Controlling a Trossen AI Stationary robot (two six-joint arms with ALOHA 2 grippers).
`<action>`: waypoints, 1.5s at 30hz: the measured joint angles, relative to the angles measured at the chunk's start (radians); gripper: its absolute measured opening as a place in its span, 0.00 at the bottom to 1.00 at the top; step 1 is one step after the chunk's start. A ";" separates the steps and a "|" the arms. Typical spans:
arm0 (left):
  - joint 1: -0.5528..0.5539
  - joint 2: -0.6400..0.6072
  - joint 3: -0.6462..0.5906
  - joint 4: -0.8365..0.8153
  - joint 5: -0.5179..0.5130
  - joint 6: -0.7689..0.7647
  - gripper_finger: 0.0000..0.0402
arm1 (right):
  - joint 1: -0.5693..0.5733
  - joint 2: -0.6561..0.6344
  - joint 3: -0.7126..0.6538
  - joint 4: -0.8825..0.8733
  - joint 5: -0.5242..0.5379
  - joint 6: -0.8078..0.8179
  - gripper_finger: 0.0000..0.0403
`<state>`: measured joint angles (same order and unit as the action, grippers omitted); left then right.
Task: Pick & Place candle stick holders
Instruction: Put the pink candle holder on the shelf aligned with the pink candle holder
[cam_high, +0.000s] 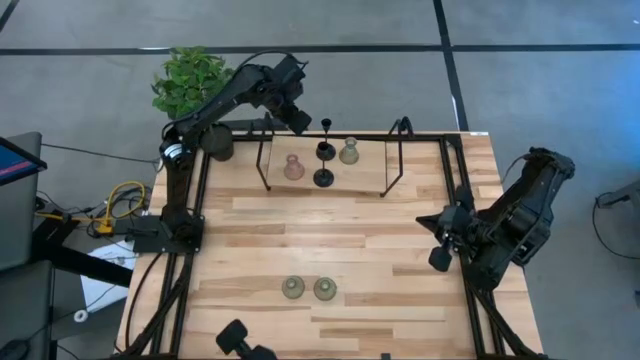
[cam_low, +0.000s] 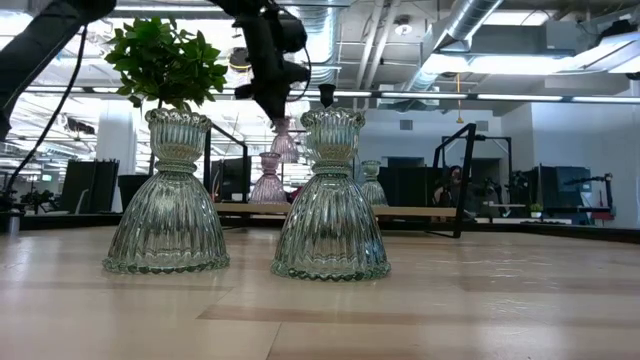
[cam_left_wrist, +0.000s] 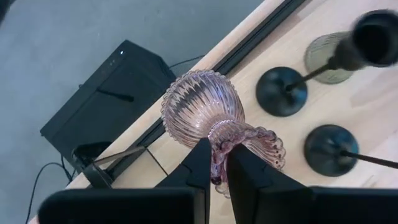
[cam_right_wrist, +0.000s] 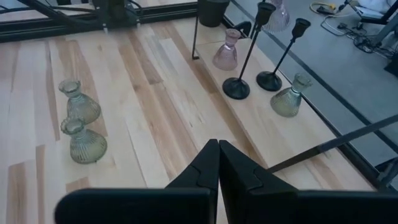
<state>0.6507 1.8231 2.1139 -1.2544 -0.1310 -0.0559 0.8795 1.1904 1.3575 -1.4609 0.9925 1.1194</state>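
Note:
My left gripper (cam_high: 300, 118) is over the table's far edge, shut on a pink glass holder (cam_left_wrist: 200, 107), which also shows lifted in the low view (cam_low: 285, 140). A second pink holder (cam_high: 293, 167), two black thin-stemmed holders (cam_high: 325, 150) (cam_high: 323, 178) and an olive glass holder (cam_high: 349, 151) stand on their bases at the far side. Two olive glass holders (cam_high: 292, 288) (cam_high: 324, 289) stand near the front edge. My right gripper (cam_high: 438, 258) is shut and empty at the table's right side. My left gripper pinches the pink holder's frilled top rim (cam_left_wrist: 219, 163) between its two fingers (cam_left_wrist: 200, 165). The fingers come from above, pointing down. The holder hangs below them, base away from the gripper, lifted clear of the table.
Two tall black wire frames (cam_high: 265, 150) (cam_high: 395, 155) stand either side of the far group. A black pot (cam_high: 217, 140) with a green plant (cam_high: 190, 80) stands at the far left corner. A black box (cam_left_wrist: 106, 106) is on the floor beyond the far edge.

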 joint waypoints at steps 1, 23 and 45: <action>0.002 0.009 0.000 0.002 0.005 0.000 0.07 | 0.000 0.000 0.000 0.000 0.000 0.000 0.00; 0.008 0.137 0.000 -0.004 0.159 -0.004 0.07 | 0.001 0.000 0.000 -0.001 -0.004 0.000 0.00; -0.002 0.130 -0.123 -0.037 0.172 -0.012 0.07 | 0.001 0.000 0.000 -0.004 -0.008 0.000 0.00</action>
<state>0.6483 1.9535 1.9911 -1.2915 0.0414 -0.0681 0.8800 1.1904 1.3575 -1.4651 0.9840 1.1191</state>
